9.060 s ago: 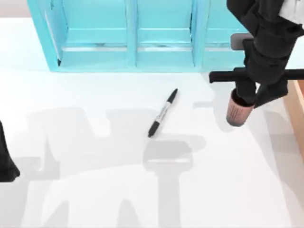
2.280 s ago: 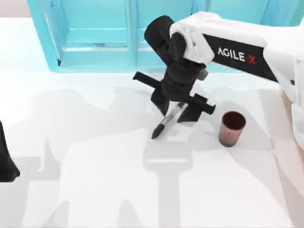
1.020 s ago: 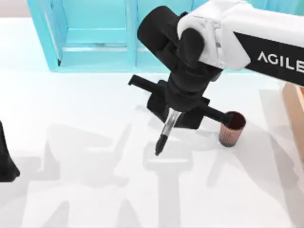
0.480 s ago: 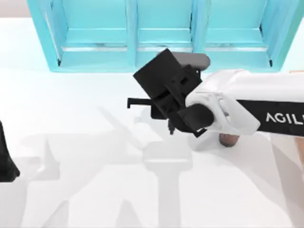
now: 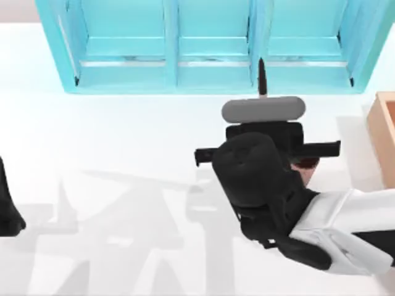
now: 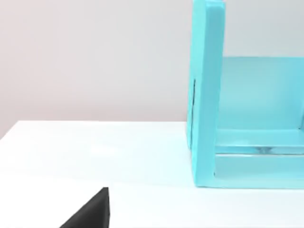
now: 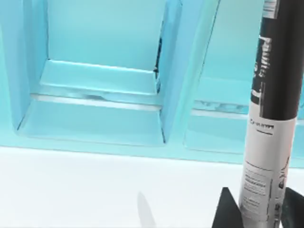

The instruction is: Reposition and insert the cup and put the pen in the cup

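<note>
With the right gripper's (image 7: 256, 209) fingers pinching the pen (image 7: 273, 104), align its long axis over the cup (image 5: 304, 166) just beside.

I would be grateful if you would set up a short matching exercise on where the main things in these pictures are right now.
Things:
1. pen
2. cup
3. blue shelf unit
4. left gripper

Places:
A. along the far edge of the table
B. held in the right gripper, raised off the table
C. parked at the top view's left edge
D. on the table, mostly hidden beneath the right arm

Pairs: 1-B, 2-D, 3-A, 4-C
</note>
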Robot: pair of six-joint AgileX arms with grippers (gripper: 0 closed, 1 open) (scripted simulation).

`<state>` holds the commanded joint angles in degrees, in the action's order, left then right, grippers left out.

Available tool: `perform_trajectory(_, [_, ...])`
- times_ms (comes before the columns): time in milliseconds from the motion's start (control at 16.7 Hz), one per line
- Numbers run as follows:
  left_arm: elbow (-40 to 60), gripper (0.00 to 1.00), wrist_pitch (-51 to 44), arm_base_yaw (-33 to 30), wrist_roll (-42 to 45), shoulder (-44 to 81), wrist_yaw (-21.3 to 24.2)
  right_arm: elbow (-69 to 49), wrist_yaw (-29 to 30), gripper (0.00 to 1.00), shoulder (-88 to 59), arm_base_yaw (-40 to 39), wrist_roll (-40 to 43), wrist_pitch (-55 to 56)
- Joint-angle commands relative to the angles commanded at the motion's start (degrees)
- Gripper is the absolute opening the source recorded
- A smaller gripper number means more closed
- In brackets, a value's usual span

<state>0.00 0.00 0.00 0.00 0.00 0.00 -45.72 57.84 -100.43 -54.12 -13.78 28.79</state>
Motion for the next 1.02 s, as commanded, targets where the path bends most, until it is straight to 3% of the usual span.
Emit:
perform_trajectory(240, [0.0, 1.0, 0.0, 0.0, 0.0, 0.0, 0.0, 8.3, 9.6, 0.0, 6.0, -2.7, 9.8, 14.9])
perform_trajectory(480, [0.0, 1.0, 0.0, 0.0, 0.0, 0.0, 0.0, 12.4, 15.2, 0.0, 11.4, -4.4, 15.3, 25.2])
perform_trajectory(1020, [0.0, 1.0, 0.0, 0.0, 0.0, 0.0, 0.0, 13.0, 16.5, 0.0, 13.0, -4.5, 16.5, 29.1])
